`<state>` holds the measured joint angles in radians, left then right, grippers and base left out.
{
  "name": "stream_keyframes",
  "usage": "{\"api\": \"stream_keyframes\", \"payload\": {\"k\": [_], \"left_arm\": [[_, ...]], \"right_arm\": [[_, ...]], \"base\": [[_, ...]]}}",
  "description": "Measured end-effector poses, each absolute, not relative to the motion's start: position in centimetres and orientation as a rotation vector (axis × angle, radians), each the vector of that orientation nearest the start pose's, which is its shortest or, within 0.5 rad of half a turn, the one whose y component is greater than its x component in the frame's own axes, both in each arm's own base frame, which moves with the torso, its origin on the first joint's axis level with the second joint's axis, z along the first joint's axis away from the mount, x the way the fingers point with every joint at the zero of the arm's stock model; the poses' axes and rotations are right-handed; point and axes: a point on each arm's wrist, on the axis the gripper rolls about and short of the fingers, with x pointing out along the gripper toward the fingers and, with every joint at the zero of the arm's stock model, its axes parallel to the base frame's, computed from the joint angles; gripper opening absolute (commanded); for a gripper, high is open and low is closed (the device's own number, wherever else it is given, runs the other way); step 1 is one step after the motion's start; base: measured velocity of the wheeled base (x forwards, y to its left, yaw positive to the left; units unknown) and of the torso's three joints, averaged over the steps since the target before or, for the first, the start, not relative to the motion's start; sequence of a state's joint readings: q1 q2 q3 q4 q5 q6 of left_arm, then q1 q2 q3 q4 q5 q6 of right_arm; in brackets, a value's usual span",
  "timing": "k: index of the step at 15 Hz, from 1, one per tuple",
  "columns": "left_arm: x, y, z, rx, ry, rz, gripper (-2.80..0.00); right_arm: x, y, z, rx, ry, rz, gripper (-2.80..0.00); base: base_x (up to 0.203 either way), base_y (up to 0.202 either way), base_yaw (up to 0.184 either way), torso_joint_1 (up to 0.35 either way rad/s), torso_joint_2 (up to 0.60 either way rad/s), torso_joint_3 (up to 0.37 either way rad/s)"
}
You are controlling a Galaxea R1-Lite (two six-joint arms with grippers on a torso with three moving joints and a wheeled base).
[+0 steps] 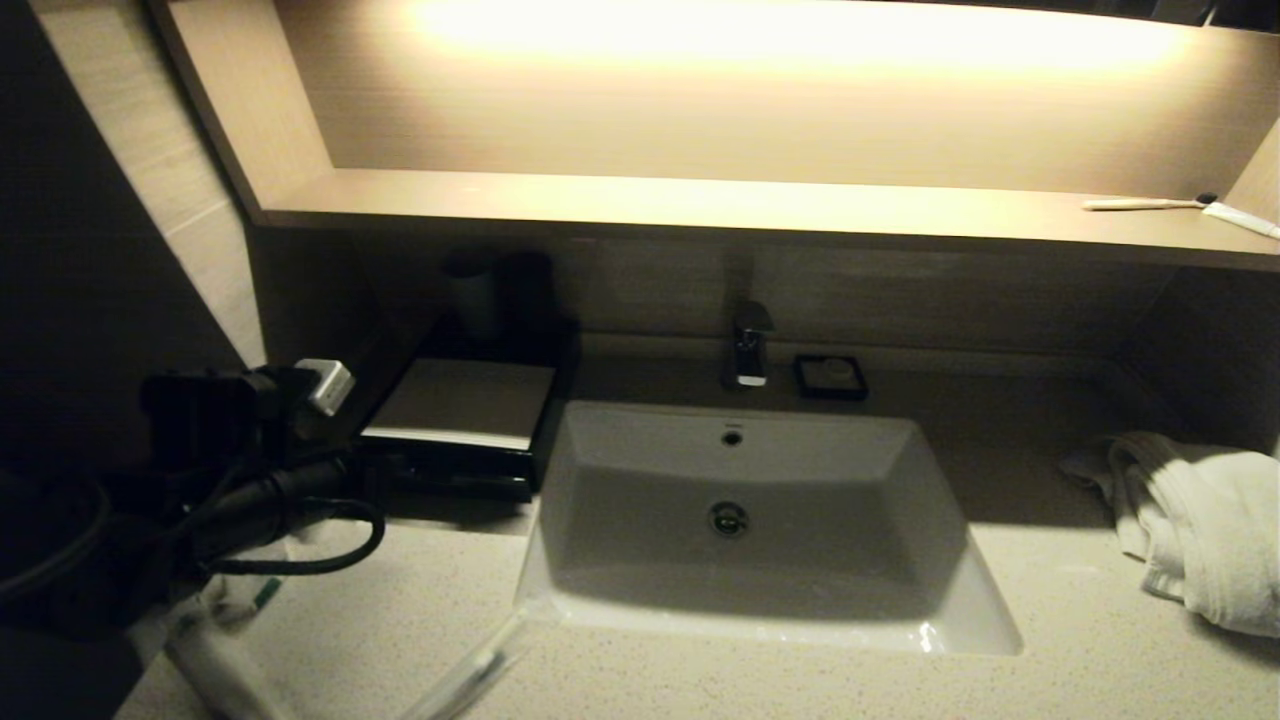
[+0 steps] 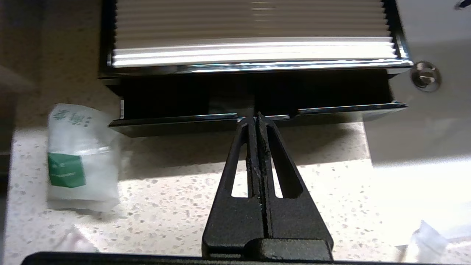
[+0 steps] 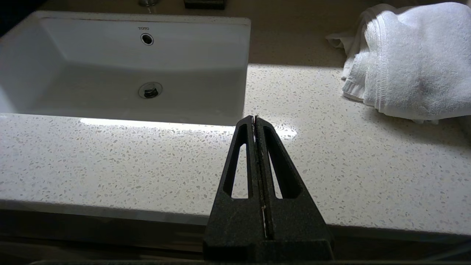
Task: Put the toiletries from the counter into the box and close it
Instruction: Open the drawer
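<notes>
I see my left hand [image 2: 256, 117] pinched shut, empty, tips at the box [image 2: 254, 48] drawer; right hand [image 3: 254, 118] shut beside the sink [image 3: 121, 22].

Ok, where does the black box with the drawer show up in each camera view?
Head view: the box sits left of the sink, behind the left arm.
Left wrist view: the box fills the top, just beyond the shut left gripper.
Right wrist view: not in it.
Shared landmark: the sink drain.
</notes>
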<state>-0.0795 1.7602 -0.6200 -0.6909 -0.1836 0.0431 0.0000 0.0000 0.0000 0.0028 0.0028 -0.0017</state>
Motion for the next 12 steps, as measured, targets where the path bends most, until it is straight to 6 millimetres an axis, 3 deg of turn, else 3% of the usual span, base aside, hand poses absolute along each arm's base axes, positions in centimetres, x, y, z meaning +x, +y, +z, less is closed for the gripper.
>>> {"api": "stream_keyframes", "payload": {"k": [7, 12], "left_arm": [[28.8, -3.7, 12.0, 0.029, 0.454, -0.287, -2.8], [28.5, -4.0, 10.8, 0.034, 0.503, -0.287, -2.8]], "right_arm": [[-2.3, 0.0, 7.5, -0.001, 0.003, 0.002, -2.8], [-2.3, 0.0, 7.5, -0.001, 0.003, 0.003, -2.8]], "base": [[0.0, 0.0, 0.0, 0.0, 0.0, 0.0], [0.0, 0.0, 0.0, 0.0, 0.0, 0.0]]}}
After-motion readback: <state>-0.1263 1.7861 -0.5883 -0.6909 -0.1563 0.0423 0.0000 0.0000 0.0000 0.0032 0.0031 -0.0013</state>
